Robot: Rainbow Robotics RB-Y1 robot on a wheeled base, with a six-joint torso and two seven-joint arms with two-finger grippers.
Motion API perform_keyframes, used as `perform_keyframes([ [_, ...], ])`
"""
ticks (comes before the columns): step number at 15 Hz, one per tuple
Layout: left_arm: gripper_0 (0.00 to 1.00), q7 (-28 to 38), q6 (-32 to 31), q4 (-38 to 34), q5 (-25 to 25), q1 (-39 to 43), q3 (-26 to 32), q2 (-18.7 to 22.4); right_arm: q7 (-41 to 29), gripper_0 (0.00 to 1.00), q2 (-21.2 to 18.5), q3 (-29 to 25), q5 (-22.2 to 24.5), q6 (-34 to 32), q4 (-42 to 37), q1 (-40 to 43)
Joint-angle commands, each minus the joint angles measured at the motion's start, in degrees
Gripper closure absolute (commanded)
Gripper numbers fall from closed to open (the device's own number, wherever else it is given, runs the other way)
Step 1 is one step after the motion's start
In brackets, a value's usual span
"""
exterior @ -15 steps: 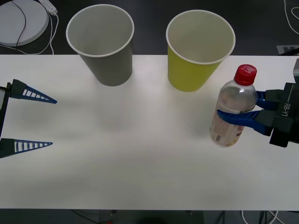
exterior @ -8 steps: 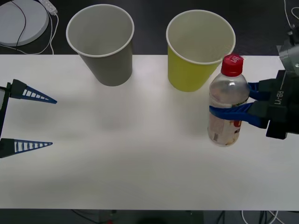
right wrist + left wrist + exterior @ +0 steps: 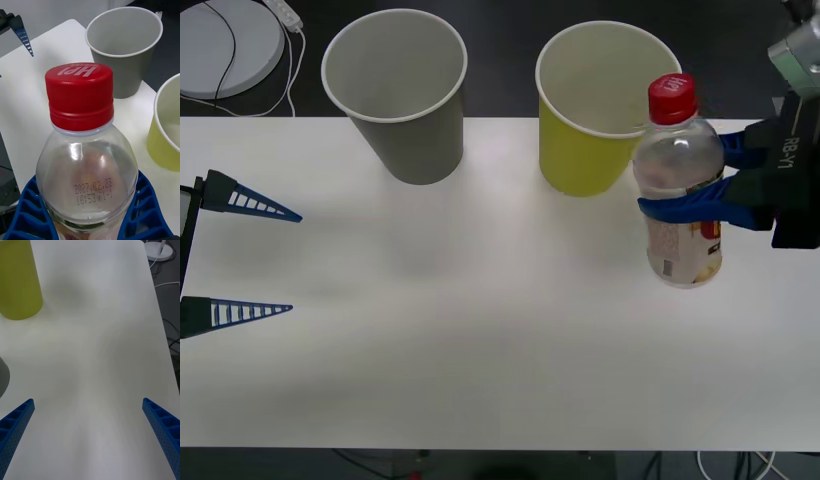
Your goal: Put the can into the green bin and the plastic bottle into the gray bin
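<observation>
My right gripper [image 3: 685, 185] is shut on the plastic bottle [image 3: 677, 150] at mid-body and holds it upright above the table, just right of the green bin [image 3: 580, 160]. The bottle's red cap [image 3: 672, 98] is level with that bin's rim. In the right wrist view the clear bottle [image 3: 86, 168] sits between the blue fingers [image 3: 144, 213], with the gray bin [image 3: 123, 75] and the green bin [image 3: 165, 142] beyond it. The gray bin [image 3: 415, 145] stands at the back, left of the green one. My left gripper [image 3: 295, 262] hangs open at the table's left edge. The can is out of view.
The white table [image 3: 480, 350] has a dark floor behind it. A round white disc [image 3: 225, 40] with cables lies at the back left. In the left wrist view, the open left gripper [image 3: 87, 401] faces bare table, with the green bin [image 3: 18, 285] at the upper left and a sliver of the gray bin [image 3: 3, 375] beside it.
My right gripper has raised the bottle and carried it back beside the green bin's rim, and the bottle now stands more upright. The left arm has not moved.
</observation>
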Motion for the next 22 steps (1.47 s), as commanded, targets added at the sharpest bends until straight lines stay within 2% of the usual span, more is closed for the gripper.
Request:
perform_keyframes([
  [1,0.0,0.0,0.0,0.0,0.0,0.0,0.0,0.0,0.0,1.0,-2.13,5.44,-0.48,-1.34,3.9,-7.64],
  [5,0.0,0.0,0.0,0.0,0.0,0.0,0.0,0.0,-0.09,1.0,-4.42,17.84,-1.27,-3.01,11.02,-22.05],
  [10,0.0,0.0,0.0,0.0,0.0,0.0,0.0,0.0,-0.09,1.0,-3.19,32.34,-1.71,-12.51,21.65,-43.67],
  [13,0.0,0.0,0.0,0.0,0.0,0.0,0.0,0.0,-0.09,1.0,-0.55,39.11,-2.15,-17.43,28.69,-54.48],
  [16,0.0,0.0,0.0,0.0,0.0,0.0,0.0,0.0,-0.09,1.0,2.61,43.06,-2.32,-21.56,35.1,-61.52],
  [19,0.0,0.0,0.0,0.0,0.0,0.0,0.0,0.0,-1.23,1.0,5.34,48.51,-2.32,-22.26,41.08,-68.11],
  [20,0.0,0.0,0.0,0.0,0.0,0.0,0.0,0.0,-4.39,1.0,6.74,49.92,-1.18,-22.26,41.69,-69.95],
  [22,0.0,0.0,0.0,0.0,0.0,0.0,0.0,0.0,-4.83,1.0,9.29,51.94,1.28,-22.26,44.42,-72.41],
])
